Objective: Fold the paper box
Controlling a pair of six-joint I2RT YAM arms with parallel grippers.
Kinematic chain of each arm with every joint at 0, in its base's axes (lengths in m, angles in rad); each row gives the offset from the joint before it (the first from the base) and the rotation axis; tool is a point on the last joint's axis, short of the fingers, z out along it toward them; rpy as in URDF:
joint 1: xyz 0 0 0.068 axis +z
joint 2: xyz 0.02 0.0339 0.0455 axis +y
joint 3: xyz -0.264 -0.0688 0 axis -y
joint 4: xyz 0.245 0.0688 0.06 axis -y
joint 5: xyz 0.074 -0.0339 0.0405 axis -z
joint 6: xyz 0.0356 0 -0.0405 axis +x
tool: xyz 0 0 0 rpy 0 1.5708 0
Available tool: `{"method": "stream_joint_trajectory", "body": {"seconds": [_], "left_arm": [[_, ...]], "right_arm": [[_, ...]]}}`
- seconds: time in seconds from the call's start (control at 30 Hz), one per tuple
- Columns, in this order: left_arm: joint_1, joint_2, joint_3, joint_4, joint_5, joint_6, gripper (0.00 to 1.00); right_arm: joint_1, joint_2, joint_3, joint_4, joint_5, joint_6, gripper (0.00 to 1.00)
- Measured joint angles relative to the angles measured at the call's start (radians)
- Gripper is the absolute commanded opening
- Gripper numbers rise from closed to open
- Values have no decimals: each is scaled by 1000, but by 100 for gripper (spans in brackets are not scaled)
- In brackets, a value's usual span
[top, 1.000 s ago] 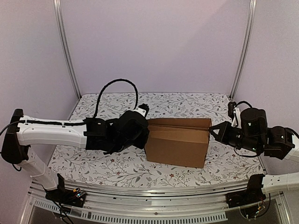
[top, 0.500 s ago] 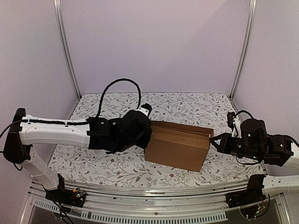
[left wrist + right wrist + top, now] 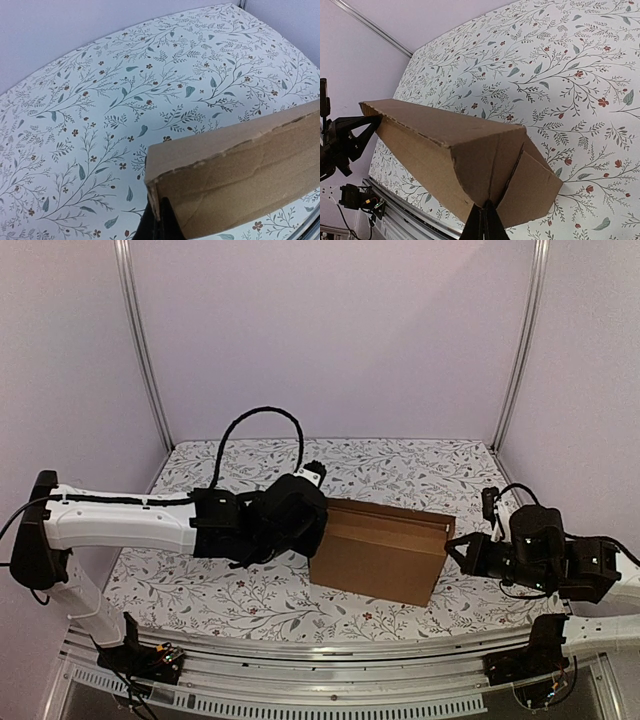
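Paper box [image 3: 380, 552], end edges pinched by left fingers [image 3: 147, 230], right fingers [image 3: 476, 227], table [image 3: 400, 465] beyond

I count one plain brown cardboard box [image 3: 380, 552], two black and white robot arms [image 3: 120, 525] [image 3: 545, 558], one table with a leafy flower cloth [image 3: 400, 465], and two thin grey metal poles [image 3: 140, 340] [image 3: 522, 340].

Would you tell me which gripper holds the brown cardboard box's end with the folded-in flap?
The right gripper; at the left gripper, the brown corrugated cardboard box shows only a plain edge.
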Motion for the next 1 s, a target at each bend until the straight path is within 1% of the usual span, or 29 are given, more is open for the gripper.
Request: {"method": "stream_joint_trajectory", "body": {"seconds": [0.07, 0.13, 0.2, 0.27, 0.4, 0.5, 0.63, 0.73, 1.0], "left_arm": [[0, 0, 1, -7, -5, -1, 0], [0, 0, 2, -9, -8, -3, 0], [0, 0, 2, -9, -8, -4, 0], [0, 0, 3, -9, -3, -5, 0], [0, 1, 3, -1, 11, -6, 0], [0, 2, 5, 0, 13, -6, 0], [0, 2, 5, 1, 16, -6, 0], [0, 2, 5, 0, 16, -6, 0], [0, 2, 5, 0, 16, -6, 0]], "right_arm": [[5, 19, 8, 7, 10, -1, 12], [9, 36, 18, 11, 16, -6, 22], [14, 39, 24, 10, 16, -8, 29], [19, 37, 37, -3, 14, -21, 34], [22, 36, 84, -75, 14, -38, 41], [23, 40, 147, -143, 26, -62, 42], [23, 68, 270, -227, 68, -106, 43], [23, 106, 353, -266, 107, -146, 41], [23, 220, 415, -298, 191, -227, 35]]}}
